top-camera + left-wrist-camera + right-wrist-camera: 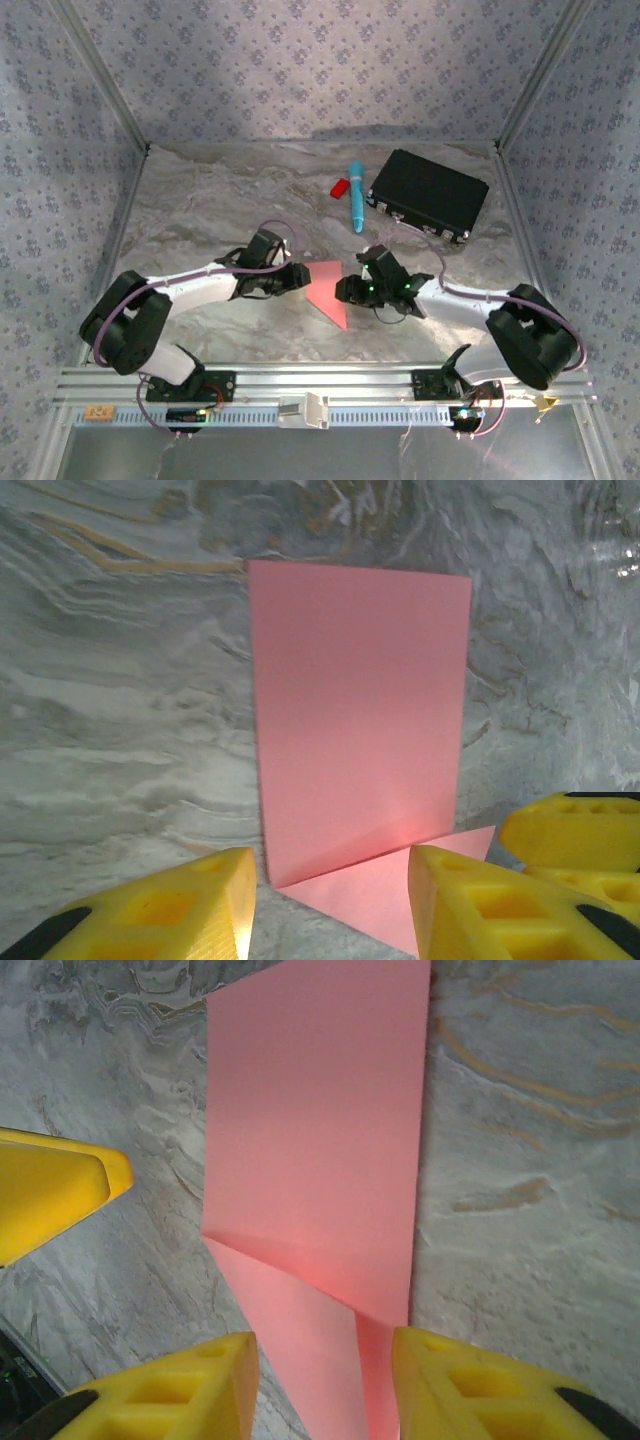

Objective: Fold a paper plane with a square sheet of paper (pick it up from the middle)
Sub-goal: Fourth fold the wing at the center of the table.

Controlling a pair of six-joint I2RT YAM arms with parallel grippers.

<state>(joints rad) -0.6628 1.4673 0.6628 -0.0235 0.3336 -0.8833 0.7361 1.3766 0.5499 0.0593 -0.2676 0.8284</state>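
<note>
The pink sheet of paper [327,290] lies flat on the marble table between my two grippers. It is folded into a strip with a diagonal crease and a pointed triangular end [390,890]. My left gripper [298,278] is at its left edge, open, and its yellow fingers [170,910] straddle the creased end [335,915] without pinching it. My right gripper [350,290] is at the right edge, also open. In the right wrist view its fingertips [480,1390] stand apart on either side of the paper's end [320,1390]. The sheet [315,1150] runs away from them.
A blue pen [355,195] and a small red plastic piece [339,187] lie at the back centre. A black case [428,194] sits at the back right. Patterned walls close in the table on three sides, and an aluminium rail [320,385] runs along the near edge.
</note>
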